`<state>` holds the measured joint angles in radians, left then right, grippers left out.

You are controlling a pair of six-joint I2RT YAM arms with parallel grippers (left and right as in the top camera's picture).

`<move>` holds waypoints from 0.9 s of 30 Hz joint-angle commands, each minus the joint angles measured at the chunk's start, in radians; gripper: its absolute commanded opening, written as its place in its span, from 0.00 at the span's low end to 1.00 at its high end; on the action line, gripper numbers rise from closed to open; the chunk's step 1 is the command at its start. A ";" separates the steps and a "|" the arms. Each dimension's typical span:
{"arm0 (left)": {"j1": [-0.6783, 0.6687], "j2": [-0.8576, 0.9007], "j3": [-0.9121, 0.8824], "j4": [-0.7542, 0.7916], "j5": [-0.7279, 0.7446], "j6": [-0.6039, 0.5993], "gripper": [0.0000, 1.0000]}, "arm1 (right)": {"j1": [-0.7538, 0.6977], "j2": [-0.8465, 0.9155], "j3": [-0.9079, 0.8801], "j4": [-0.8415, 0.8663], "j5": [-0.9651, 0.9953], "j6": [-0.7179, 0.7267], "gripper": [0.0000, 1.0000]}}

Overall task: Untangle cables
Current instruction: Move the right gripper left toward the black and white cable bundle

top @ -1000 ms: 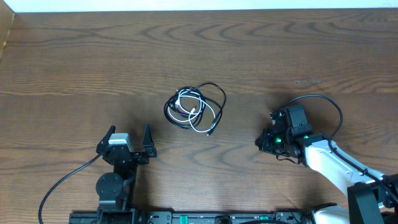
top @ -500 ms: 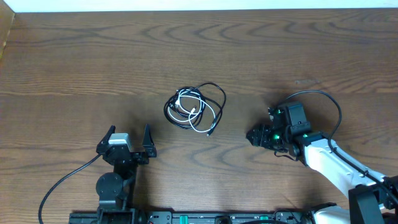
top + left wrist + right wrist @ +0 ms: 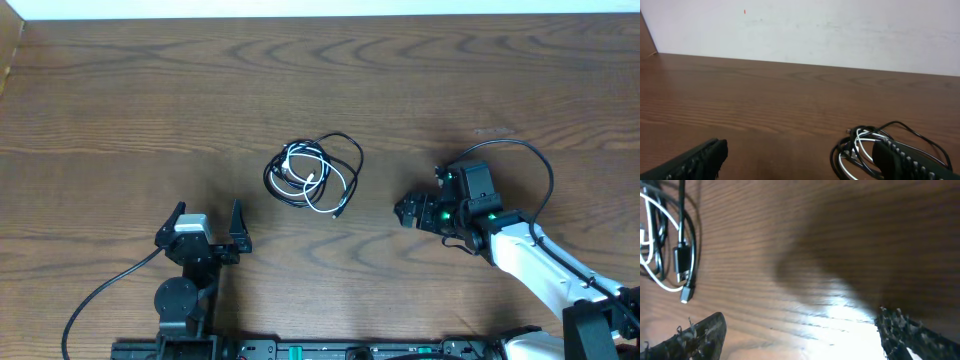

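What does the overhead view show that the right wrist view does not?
Only overhead: the whole tangle of thin white and black cables, and the open left gripper apart from it. Only right wrist: one black rectangular plug with silver tip close up, and the textured black fingers of the open right gripper. Both: the cables lying untouched on the brown wooden table.

The cables (image 3: 313, 176), white and black strands tangled in one small coil, lie near the middle of the tabletop (image 3: 120, 100). The left gripper (image 3: 208, 215) sits by the arms' edge with its fingers spread and empty. The right gripper (image 3: 408, 213) points at the coil from the right, apart from it.
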<state>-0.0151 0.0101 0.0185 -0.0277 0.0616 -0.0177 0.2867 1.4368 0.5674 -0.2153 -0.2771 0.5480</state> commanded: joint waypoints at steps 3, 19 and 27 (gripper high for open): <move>-0.003 -0.006 -0.014 -0.036 0.013 0.018 0.98 | 0.003 0.024 -0.027 -0.020 0.085 0.005 0.89; -0.003 -0.006 -0.014 -0.036 0.013 0.018 0.98 | 0.025 0.024 -0.060 -0.011 0.154 0.058 0.76; -0.003 -0.006 -0.014 -0.036 0.013 0.018 0.98 | 0.081 0.026 -0.061 -0.006 0.248 0.058 0.77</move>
<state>-0.0151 0.0101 0.0185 -0.0277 0.0616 -0.0177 0.3431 1.4349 0.5526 -0.2016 -0.1127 0.5827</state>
